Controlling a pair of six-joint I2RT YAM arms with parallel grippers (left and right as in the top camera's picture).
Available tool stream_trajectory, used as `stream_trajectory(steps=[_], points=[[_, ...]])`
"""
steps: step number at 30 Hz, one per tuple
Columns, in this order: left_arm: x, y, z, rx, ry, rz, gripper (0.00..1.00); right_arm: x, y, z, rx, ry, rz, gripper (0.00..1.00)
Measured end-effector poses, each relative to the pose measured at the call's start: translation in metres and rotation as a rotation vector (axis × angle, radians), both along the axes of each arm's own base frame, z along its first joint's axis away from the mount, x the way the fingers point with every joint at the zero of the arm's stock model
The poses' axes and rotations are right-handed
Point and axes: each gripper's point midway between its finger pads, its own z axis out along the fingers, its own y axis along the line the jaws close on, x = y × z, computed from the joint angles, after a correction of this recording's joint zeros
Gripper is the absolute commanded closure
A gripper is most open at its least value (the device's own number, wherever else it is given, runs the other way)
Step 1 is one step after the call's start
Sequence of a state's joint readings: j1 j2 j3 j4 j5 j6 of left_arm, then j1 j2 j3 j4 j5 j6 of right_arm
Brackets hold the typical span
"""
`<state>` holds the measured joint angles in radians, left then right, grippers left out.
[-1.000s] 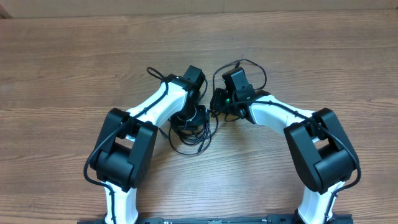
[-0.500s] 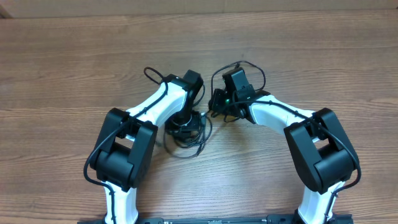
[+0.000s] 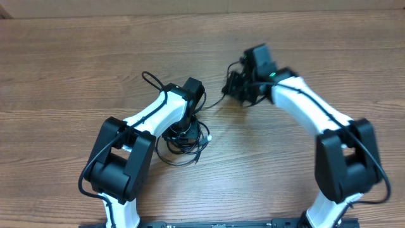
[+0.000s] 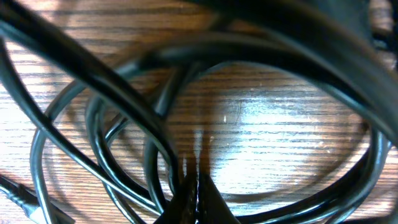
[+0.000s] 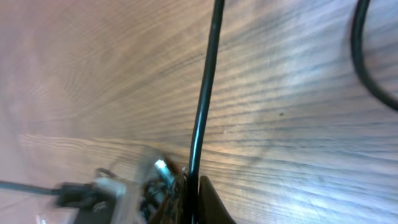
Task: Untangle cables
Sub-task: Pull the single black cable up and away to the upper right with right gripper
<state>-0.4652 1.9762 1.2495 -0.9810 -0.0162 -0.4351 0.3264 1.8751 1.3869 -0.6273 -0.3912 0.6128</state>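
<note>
Rightward and away from the coil of cables (image 3: 179, 147) goes the right tool (image 3: 235, 89) compared with a second ago. The loose loop that lay beside it is gone, and the coil itself has slid a little toward the left arm's side of the table (image 3: 76, 63).

The step in hand is drawing one strand (image 3: 214, 103) out of the coil while the rest is held down. That strand runs in a nearly straight line from the coil's far edge to the right tool, so the slack looks almost used up.

Next comes a judgement of whether the strand slides free or cinches the knot. A slow pull away from the coil, with a fresh grip nearer the snag if it binds, seems the safer course.

The left tool (image 4: 193, 198) stands directly over the coil, clenched, and several loops converge at its tips, so it appears to pinch the cables there. The right tool (image 5: 190, 200) is also clenched, and the strand (image 5: 205, 93) runs straight into its closed tips, off the wood.
</note>
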Motion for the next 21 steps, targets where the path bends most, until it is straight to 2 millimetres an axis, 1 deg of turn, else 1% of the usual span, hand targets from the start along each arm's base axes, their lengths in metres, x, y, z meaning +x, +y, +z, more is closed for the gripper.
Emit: stream_trajectory(steps=[1,4,10,11,13,15,18,21], points=[[0.0,0.0,0.0,-0.001,-0.002,0.0,0.94,0.004,-0.006,0.014,0.0,-0.014,-0.004,0.96],[0.0,0.0,0.0,0.0,-0.006,0.0,0.93,0.01,-0.022,0.047,-0.009,-0.049,-0.01,0.96],[0.001,0.0,0.0,-0.001,-0.011,-0.001,0.93,0.018,-0.057,0.103,-0.073,-0.113,-0.027,0.96],[0.001,0.0,0.0,0.0,-0.011,-0.001,0.93,0.018,-0.064,0.115,-0.096,-0.128,-0.029,0.96],[0.001,0.0,0.0,-0.001,-0.011,-0.001,0.93,0.021,-0.069,0.13,-0.115,-0.158,-0.03,0.96],[0.001,0.0,0.0,-0.001,-0.011,-0.001,0.93,0.023,-0.076,0.152,-0.144,-0.201,-0.039,0.96],[0.001,0.0,0.0,-0.002,-0.011,0.0,0.94,0.028,-0.083,0.176,-0.18,-0.274,-0.053,0.96],[0.001,0.0,0.0,-0.002,-0.011,0.0,0.93,0.03,-0.093,0.189,-0.228,-0.318,-0.076,0.96]])
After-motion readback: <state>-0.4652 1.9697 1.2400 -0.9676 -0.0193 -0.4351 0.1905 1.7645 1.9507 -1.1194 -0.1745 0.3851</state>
